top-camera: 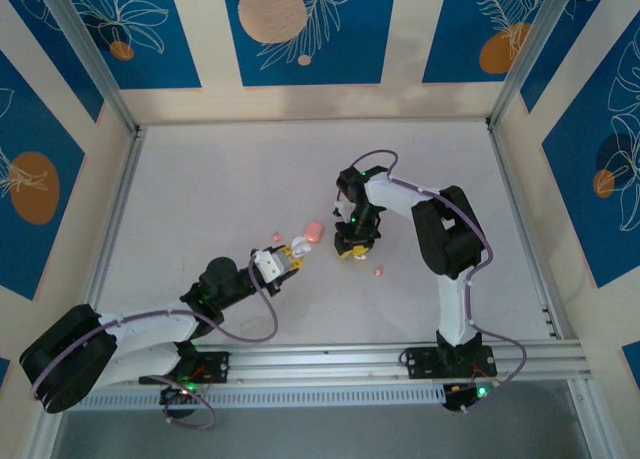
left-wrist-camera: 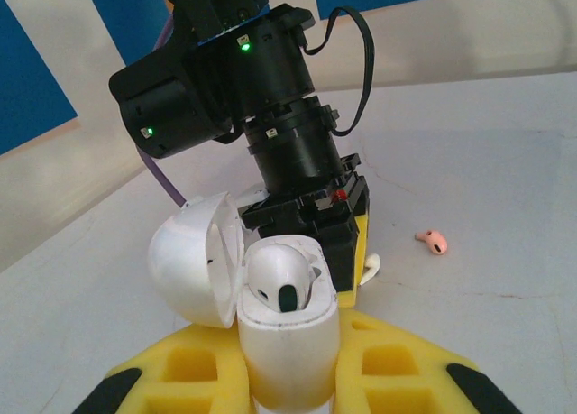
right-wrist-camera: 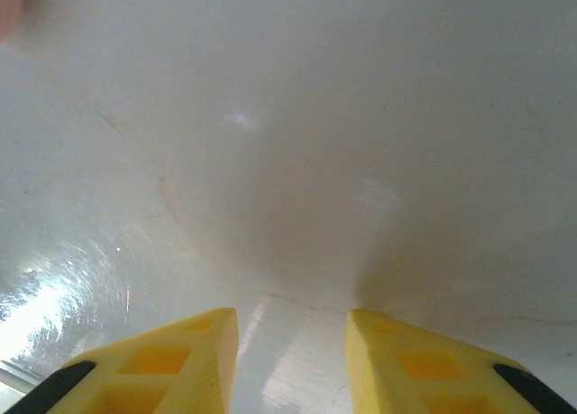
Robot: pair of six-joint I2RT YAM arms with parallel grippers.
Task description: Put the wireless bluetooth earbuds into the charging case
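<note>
White table [top-camera: 250, 169] inside blue-patterned walls [top-camera: 300, 29]. Right gripper [top-camera: 356, 249] hangs low, fingers apart over bare table. Left gripper [left-wrist-camera: 288, 364] clamps the open case [left-wrist-camera: 287, 328], a white bud [left-wrist-camera: 279, 277] seated in it. A pink bud [left-wrist-camera: 433, 241] lies beside the right gripper; closing here would likely miss it.

Tally on the table
Two arms: left arm [top-camera: 150, 329], right arm [top-camera: 445, 234]. Two cases: white case [left-wrist-camera: 288, 351], pink case [top-camera: 314, 228]. Four earbuds: two white earbuds [left-wrist-camera: 279, 274], two pink earbuds [left-wrist-camera: 433, 242].

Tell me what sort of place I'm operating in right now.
Most likely a lab robot cell: a white table fenced by aluminium posts, blue-and-cream printed wall panels, and the left arm and right arm bolted to a rail at the near edge.
</note>
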